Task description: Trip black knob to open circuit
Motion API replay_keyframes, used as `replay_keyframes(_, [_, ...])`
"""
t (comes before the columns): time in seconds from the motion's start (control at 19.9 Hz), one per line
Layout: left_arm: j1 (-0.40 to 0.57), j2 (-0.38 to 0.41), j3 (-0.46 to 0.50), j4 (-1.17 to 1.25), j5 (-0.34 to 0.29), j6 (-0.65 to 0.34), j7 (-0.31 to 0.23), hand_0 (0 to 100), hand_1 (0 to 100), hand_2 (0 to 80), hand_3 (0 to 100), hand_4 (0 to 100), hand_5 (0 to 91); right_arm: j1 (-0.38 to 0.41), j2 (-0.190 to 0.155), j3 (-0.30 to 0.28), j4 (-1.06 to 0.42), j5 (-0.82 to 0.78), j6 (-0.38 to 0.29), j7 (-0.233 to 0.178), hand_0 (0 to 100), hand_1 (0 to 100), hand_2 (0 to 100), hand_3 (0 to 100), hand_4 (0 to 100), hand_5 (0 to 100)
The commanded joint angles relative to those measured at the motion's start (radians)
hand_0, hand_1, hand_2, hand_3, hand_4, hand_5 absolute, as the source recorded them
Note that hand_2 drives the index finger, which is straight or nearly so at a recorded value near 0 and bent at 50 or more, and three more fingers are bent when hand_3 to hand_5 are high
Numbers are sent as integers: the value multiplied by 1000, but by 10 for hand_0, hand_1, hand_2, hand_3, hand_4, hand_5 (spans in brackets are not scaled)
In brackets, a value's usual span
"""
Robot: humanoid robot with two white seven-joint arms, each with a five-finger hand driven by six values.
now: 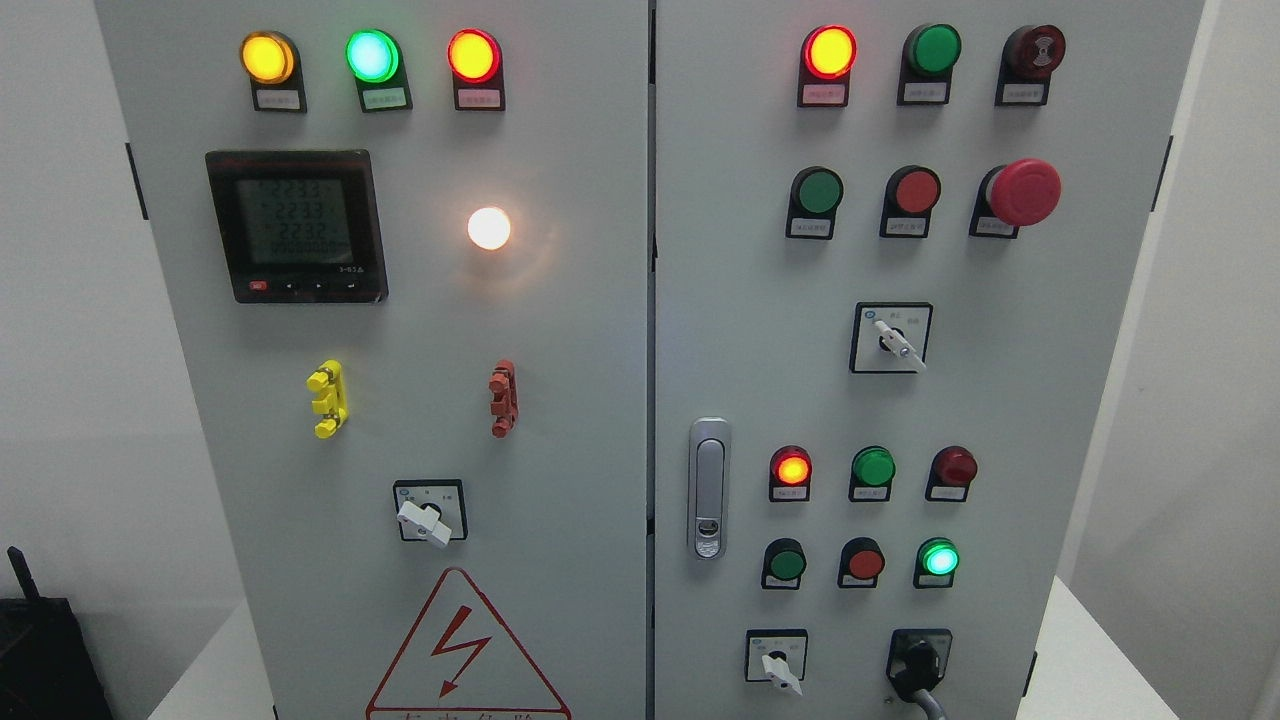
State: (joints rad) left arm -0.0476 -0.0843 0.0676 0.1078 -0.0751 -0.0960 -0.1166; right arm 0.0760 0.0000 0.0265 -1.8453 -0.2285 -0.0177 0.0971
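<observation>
While no robot hand showed anywhere in the head view, the grey control cabinet (600, 400) filled the frame with its two doors shut; the state of the hands' fingers could not be told, since neither arm was in sight. The black knob (918, 662) sat at the lower right of the right door, close to the bottom edge, with a grey cable (930, 705) hanging below it. Just to its left stood a white-handled selector switch (780, 668), and further left the door latch (708, 488). Above the knob, a small green lamp (939, 558) glowed, and a red lamp (791, 468) burned higher up; the red mushroom button (1022, 191) sat near the top right. On the left door the meter (296, 225) displayed readings. Judging by this, the task appeared not yet begun: the knob stood untouched, and reaching and turning it remained.
</observation>
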Motion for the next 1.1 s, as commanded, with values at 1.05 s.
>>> replay_keyframes(1.05, [0, 0, 0, -25, 0, -1, 0, 120, 389, 0, 0, 0, 0, 4, -2, -3, -6, -5, -10, 0, 0, 0, 49, 1000, 980, 958])
